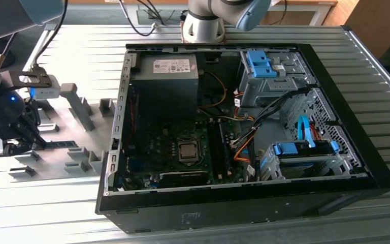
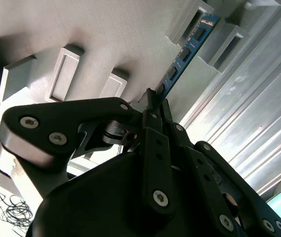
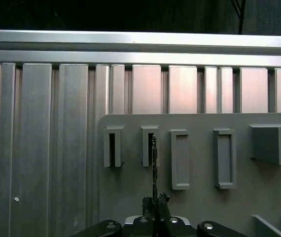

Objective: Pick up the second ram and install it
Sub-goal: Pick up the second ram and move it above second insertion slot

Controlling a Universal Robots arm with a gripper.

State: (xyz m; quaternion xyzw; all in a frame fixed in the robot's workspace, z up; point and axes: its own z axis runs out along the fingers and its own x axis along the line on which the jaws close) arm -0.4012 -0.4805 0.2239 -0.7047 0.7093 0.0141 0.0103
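Black metal gripper (image 2: 154,102) up close, pinched narrow on one end of the long, thin blue-green memory stick (image 2: 186,49) — the stick is held on edge above the grey plastic fixture plate (image 2: 106,29), on the ribbed aluminium worktop (image 1: 46,213) beside an open black computer case (image 1: 249,208).

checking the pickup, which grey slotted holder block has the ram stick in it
None: the black gripper is closed on the thin dark blue-green memory stick and holds it above the plate; the blocks are empty.
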